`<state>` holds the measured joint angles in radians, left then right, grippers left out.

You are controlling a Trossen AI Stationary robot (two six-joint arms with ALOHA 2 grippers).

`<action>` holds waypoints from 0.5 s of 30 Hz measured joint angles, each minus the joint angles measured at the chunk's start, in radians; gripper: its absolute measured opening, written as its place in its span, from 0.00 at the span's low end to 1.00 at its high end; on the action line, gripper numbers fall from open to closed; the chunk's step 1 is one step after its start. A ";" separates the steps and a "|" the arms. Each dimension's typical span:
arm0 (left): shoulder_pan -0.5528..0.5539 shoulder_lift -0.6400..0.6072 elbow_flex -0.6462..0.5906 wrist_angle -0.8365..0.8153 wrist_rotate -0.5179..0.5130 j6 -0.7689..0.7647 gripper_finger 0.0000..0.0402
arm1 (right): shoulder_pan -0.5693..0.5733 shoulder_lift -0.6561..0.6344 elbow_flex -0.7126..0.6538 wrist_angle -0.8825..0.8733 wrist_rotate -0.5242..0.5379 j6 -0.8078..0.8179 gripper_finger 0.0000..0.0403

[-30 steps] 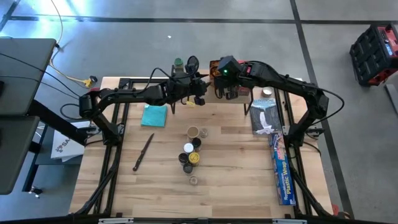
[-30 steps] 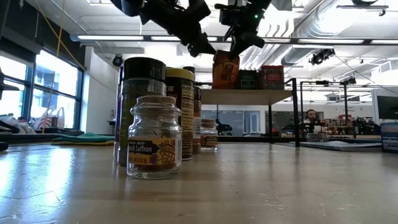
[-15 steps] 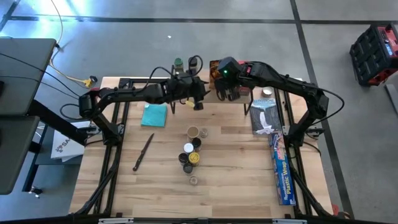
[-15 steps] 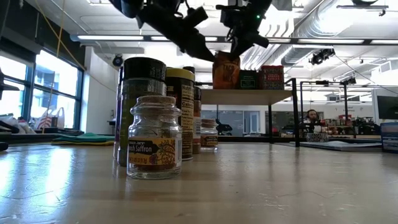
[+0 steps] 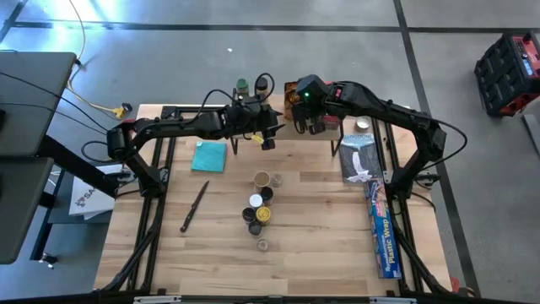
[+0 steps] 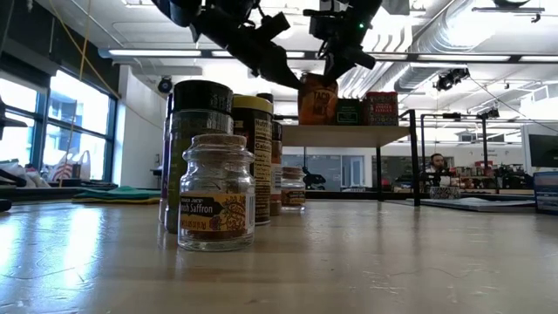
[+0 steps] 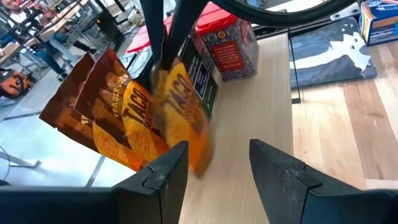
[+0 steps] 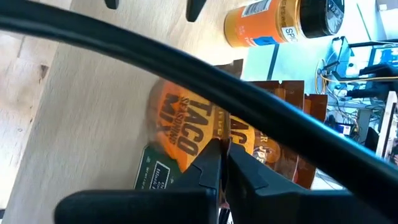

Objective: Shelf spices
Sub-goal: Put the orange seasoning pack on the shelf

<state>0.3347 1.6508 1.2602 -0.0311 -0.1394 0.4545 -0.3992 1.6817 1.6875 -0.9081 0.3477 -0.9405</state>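
1. Nearest in the low view: a cluster of spice jars on the table, saffron jar in front, a black-lidded jar and a yellow-lidded jar behind. The high view shows this group at table centre, well apart from both grippers. Judged not yet shelved; most of the task remains.
2. Farther: the shelf at the table's far edge already carries taco packets, a dark green box and a red box.
3. Right gripper is over the shelf, fingers pinched on the top edge of one taco packet, which hangs beside the shelved packets.
4. Left gripper hovers just beside, fingers partly apart and empty, the hanging packet just ahead of them.
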 joint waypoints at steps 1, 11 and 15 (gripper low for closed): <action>0.000 0.000 0.000 0.000 0.000 0.000 0.42 | 0.000 0.000 0.000 0.000 -0.001 0.000 0.04; 0.000 0.000 0.000 -0.002 0.000 0.000 0.42 | 0.000 0.000 0.000 0.059 0.031 0.023 0.19; 0.000 0.000 0.000 -0.003 0.000 0.000 0.42 | 0.000 0.000 0.000 0.074 0.043 0.019 0.20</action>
<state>0.3347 1.6512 1.2602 -0.0341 -0.1398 0.4549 -0.3988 1.6817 1.6875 -0.8338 0.3912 -0.9215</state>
